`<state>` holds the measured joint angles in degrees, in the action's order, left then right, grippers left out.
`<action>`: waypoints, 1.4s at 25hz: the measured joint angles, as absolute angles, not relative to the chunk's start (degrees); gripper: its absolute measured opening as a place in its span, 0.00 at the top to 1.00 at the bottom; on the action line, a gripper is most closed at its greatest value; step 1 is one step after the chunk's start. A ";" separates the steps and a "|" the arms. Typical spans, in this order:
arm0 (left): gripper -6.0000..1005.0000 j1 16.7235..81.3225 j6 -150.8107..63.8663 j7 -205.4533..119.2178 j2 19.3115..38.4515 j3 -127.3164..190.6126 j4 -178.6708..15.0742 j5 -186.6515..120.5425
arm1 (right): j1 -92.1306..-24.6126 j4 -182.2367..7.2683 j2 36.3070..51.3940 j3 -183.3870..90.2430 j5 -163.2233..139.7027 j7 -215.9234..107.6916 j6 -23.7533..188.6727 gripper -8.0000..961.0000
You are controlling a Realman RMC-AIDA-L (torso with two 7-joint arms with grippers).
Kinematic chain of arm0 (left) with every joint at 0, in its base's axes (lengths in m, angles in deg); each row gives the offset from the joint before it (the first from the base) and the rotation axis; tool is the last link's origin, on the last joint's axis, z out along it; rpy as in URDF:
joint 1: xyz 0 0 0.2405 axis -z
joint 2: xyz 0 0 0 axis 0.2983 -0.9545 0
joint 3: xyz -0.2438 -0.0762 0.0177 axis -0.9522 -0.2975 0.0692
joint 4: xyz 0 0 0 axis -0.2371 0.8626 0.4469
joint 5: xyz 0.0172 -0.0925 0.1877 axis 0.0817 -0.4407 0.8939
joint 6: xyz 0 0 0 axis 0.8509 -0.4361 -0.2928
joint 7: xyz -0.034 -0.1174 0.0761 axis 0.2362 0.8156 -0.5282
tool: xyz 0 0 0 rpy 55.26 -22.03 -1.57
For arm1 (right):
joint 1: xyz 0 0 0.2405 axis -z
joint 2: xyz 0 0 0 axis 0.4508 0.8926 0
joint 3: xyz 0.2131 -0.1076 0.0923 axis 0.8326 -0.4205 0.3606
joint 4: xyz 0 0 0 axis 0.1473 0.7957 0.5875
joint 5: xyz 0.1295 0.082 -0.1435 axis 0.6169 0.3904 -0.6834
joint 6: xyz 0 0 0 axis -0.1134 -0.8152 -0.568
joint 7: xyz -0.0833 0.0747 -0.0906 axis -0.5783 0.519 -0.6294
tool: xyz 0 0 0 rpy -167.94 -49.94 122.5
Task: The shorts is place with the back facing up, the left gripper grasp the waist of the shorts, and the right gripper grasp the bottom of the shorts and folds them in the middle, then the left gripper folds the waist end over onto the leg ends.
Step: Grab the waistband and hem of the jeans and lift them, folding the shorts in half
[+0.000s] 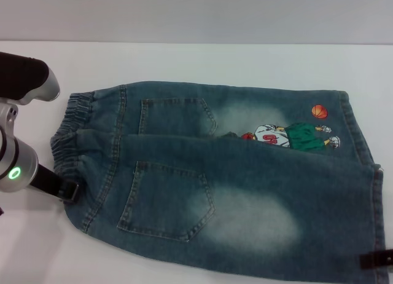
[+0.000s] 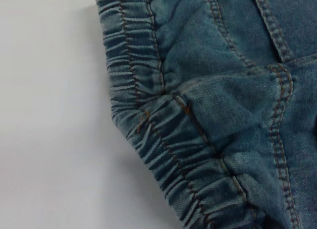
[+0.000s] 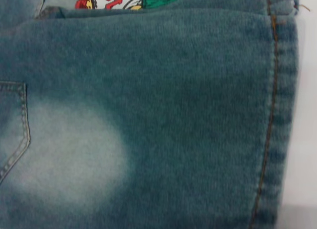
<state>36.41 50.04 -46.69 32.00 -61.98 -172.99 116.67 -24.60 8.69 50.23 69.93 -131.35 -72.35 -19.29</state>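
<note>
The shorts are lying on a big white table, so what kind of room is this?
Probably a robot lab or test bench, not a home. The shorts lie alone on a plain white table, with a robot arm's left claw at the waist and nothing homely around.

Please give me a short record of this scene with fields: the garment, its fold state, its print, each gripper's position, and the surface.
garment: shorts, faded denim, back pockets up
fold state: near leg lies partly over the far leg
waist: gathered band, on the robot's left
print: cartoon player, partly covered
left gripper: at the waist's near corner
right gripper: at the near hem
surface: white table
</note>
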 joint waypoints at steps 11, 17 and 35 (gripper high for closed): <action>0.76 36.40 49.85 -46.69 32.00 -61.98 -172.92 116.68 | -25.10 8.32 50.17 70.25 -131.42 -72.30 -20.22 0.29; 0.76 36.94 49.76 -46.69 32.00 -62.05 -172.44 116.68 | -24.83 8.61 50.14 70.85 -131.53 -72.14 -21.43 0.29; 0.76 38.23 49.91 -46.69 31.91 -62.86 -171.38 116.67 | -25.19 7.23 50.15 70.90 -133.61 -71.85 -22.45 0.29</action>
